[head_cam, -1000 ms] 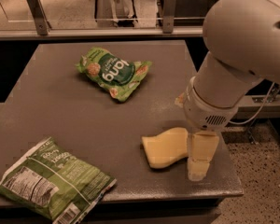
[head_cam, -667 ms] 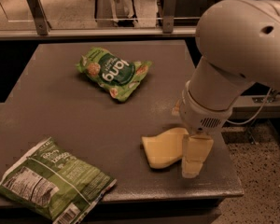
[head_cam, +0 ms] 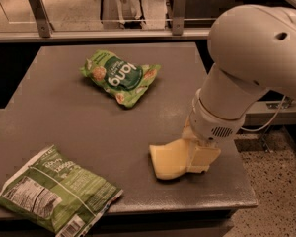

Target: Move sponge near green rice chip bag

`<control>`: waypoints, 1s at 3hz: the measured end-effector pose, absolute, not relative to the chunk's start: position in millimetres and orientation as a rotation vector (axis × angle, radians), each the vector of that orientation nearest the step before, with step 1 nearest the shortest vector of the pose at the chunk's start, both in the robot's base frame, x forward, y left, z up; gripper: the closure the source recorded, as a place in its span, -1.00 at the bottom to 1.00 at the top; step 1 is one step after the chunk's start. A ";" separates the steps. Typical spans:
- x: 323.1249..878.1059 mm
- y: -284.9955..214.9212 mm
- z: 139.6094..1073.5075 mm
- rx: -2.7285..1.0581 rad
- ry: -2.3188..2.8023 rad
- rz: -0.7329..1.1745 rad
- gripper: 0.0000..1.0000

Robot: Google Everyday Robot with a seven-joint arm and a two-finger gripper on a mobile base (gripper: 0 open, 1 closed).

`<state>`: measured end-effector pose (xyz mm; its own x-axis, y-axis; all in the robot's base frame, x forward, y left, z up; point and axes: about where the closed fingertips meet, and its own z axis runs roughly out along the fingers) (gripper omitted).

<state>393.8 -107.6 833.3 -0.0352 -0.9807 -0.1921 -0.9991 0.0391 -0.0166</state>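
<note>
Rightward, jaws at sponge [head_cam: 168, 159]; olive bag [head_cam: 54, 189] front-left.

You had a dark olive bag [head_cam: 54, 191], label up, on the gray table [head_cam: 64, 117] near-left corner; gripper [head_cam: 201, 159] well apart, near-right edge.

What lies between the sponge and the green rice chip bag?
Camera view: only bare table between sponge and green rice chip bag; the gripper is at the sponge's end away from the bag.
</note>
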 end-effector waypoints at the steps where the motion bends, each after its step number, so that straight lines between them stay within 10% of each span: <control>1: 393.3 -107.5 834.8 -2.070 2.148 0.176 0.90; 3: 393.8 -104.5 835.4 -2.101 2.143 0.144 1.00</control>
<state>393.8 -104.5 835.4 -0.0175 -0.9863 -0.1640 -0.9994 0.0223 -0.0272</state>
